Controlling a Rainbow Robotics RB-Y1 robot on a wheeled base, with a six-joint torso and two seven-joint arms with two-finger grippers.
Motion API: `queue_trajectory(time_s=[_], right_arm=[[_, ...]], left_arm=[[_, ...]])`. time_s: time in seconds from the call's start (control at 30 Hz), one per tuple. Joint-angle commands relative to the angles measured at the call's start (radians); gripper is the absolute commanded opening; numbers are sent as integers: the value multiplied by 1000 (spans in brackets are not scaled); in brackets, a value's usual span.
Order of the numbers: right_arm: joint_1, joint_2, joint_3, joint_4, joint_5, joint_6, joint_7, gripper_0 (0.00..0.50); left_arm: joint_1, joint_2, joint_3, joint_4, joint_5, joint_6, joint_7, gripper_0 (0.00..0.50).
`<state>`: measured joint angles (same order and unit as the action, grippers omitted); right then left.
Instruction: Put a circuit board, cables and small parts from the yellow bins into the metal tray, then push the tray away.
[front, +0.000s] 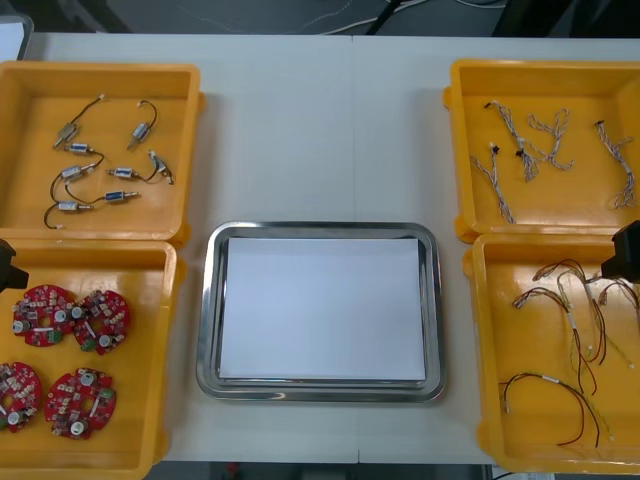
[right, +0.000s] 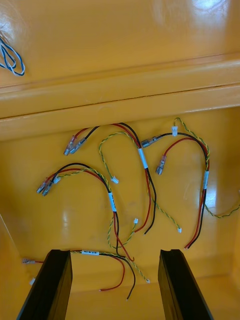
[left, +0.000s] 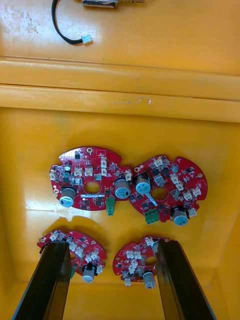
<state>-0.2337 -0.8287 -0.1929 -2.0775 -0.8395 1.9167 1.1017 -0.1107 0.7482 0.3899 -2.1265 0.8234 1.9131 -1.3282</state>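
You held the left gripper (left: 111, 244) over the near left bin (front: 150, 300), its fingers (left: 52, 280) set wide apart and gripping nothing; four boards (front: 100, 320) lay flat on that bin's floor; the two farther from the fingers lay side by side and touching, while the two nearer ones were each partly hidden behind a fingertip; in the front view this gripper showed as a dark shape at the bin's outer rim. You held the right gripper (right: 116, 251) over the near right bin (front: 480, 300), fingers (right: 50, 285) likewise wide and holding nothing; the red-and-yellow cables (right: 143, 158) lay loose on the floor beyond the fingertips, several crossing one another, and one ran across the gap between the fingers. The far right bin (front: 550, 72) held the blue-and-white cables (front: 528, 160), spread apart; the far left bin (front: 100, 70) held black cables (left: 86, 39) joined to small metal parts (front: 68, 131). The tray (front: 205, 310) sat on the table (front: 320, 130) between the two near bins, white inside, square to the table edge and apart from the bins on both sides.
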Motion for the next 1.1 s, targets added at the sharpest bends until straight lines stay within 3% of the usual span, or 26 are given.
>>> queue_trajectory(time_s=[0.03,1.1], right_arm=[[-21,-40,-30,-6,-7,3,3,500],[-21,-40,-30,-6,-7,3,3,500]], left_arm=[[19,46,21,-13,-3,7,-25,500],[19,46,21,-13,-3,7,-25,500]])
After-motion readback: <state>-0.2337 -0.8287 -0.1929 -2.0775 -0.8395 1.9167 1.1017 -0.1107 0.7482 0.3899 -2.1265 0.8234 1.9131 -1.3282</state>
